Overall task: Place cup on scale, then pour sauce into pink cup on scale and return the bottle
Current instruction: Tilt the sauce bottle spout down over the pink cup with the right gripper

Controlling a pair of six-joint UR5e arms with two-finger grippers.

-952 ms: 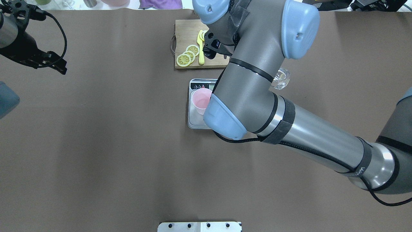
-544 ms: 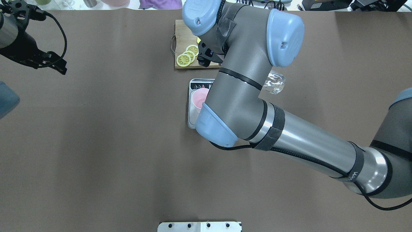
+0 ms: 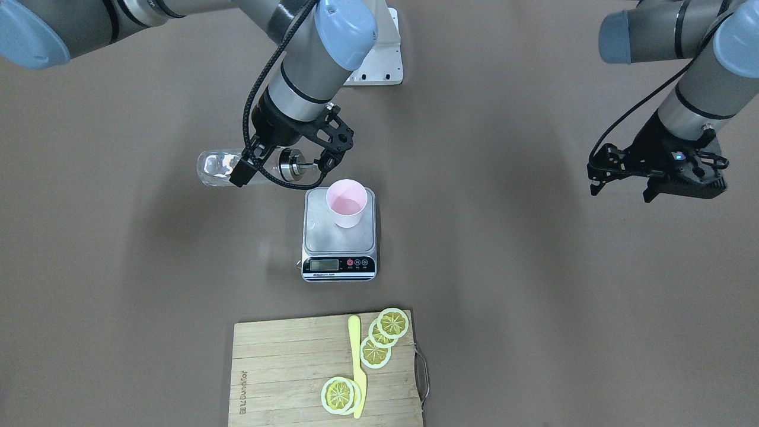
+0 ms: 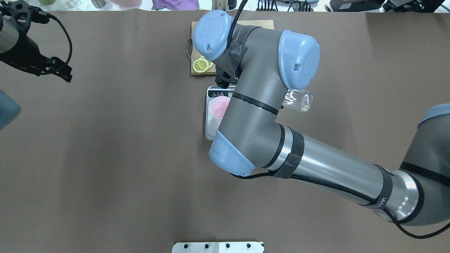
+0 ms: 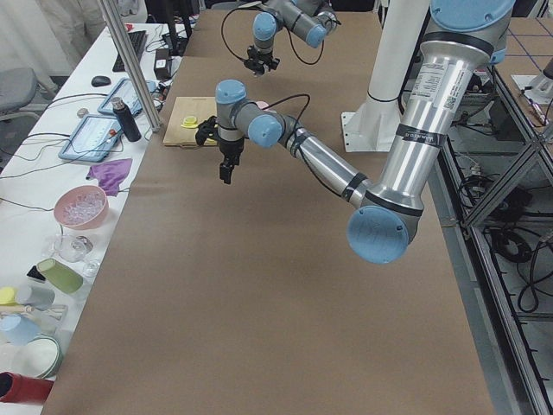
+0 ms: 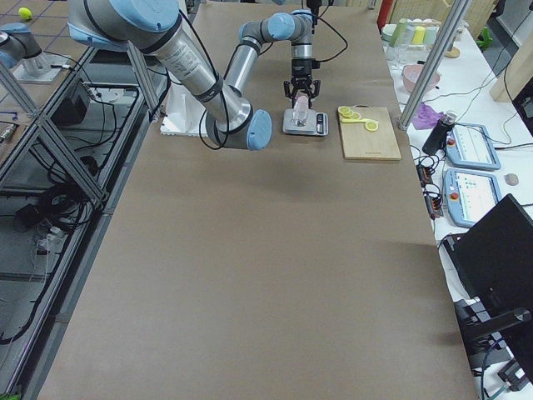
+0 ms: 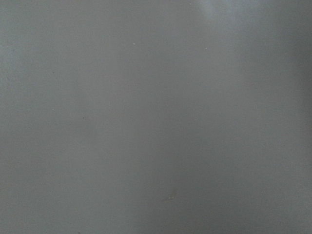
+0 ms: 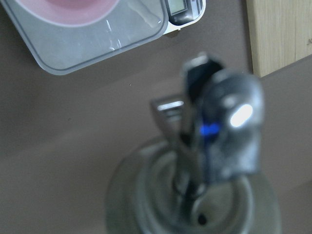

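1. Bottle (image 3: 216,168): held nearly level in the air just beside the scale (image 3: 323,237), with its steel cap toward the cup (image 3: 347,203). The cup stands upright on the plate, and the spout appears to stop short of its rim.
2. Right gripper (image 3: 284,167): clamped around the bottle near its neck. Left gripper (image 3: 619,185): fingers apart, empty, well off to the side.
3. Hazard: if you tip before the spout is over the cup's mouth, sauce likely lands on the plate or table.
4. Hazard: the cap may nudge the light cup and topple it.
5. Hazard: you cannot see the colourless sauce clearly, so you may overpour.
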